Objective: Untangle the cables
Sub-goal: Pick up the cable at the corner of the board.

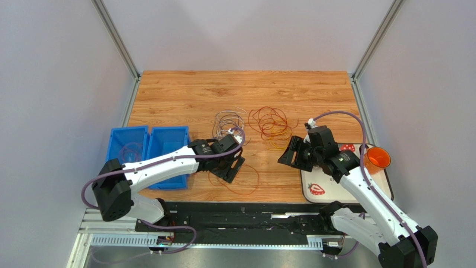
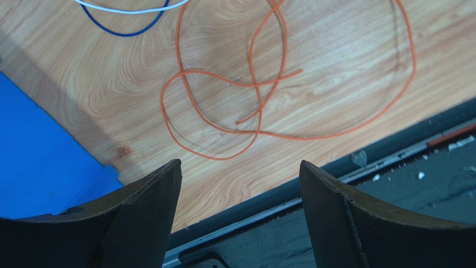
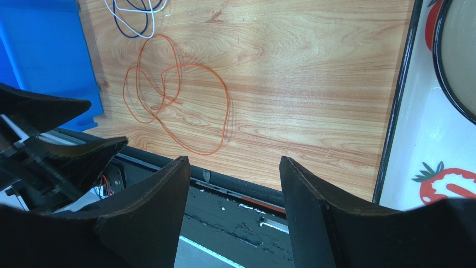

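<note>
The blue bins [image 1: 146, 146] on the left may already hold a wire, but it's too faint to tell. The left claw [image 1: 233, 166] hangs spread and empty over one orange cable [image 1: 240, 181] lying by itself at the near edge of the bench [image 1: 223, 89]; that one looks freed. Two clumps are left, I'd say: a pale tangle [image 1: 229, 124], partly hidden by the left wrist, and a red-and-yellow tangle [image 1: 272, 125]. The right claw [image 1: 290, 152] gapes, holding nothing.

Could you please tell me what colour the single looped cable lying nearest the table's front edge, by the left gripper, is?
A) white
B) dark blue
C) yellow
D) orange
D: the left wrist view shows an orange cable looping on the table just beyond the open left gripper.
</note>
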